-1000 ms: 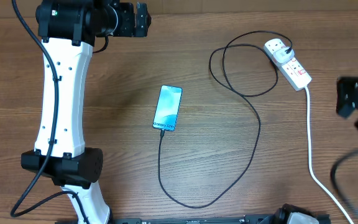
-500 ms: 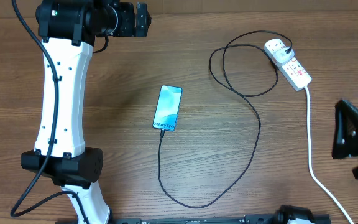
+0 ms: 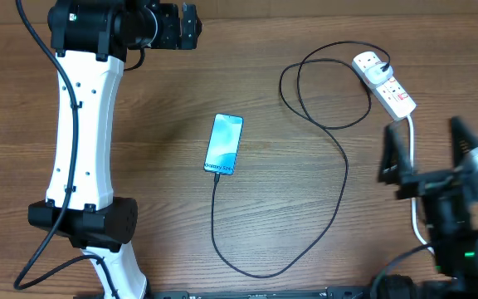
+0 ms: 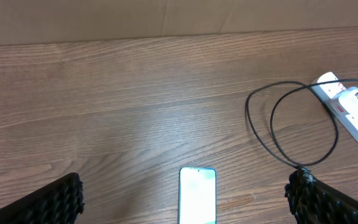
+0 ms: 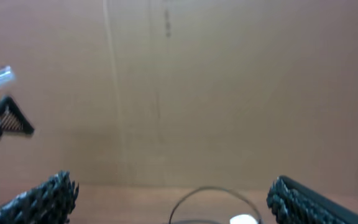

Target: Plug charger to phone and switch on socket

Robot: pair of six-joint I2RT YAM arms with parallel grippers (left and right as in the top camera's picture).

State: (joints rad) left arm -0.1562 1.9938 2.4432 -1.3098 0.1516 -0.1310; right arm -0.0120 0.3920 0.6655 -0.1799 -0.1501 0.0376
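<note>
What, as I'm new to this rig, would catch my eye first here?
The lit phone lies mid-table, the black charger looping from its near edge to the white socket at far right. The right end effector hangs open over the socket's white cord.

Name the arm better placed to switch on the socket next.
Right. The right gripper, open, sits just short of the socket; the left gripper is far off, beyond the phone.
</note>
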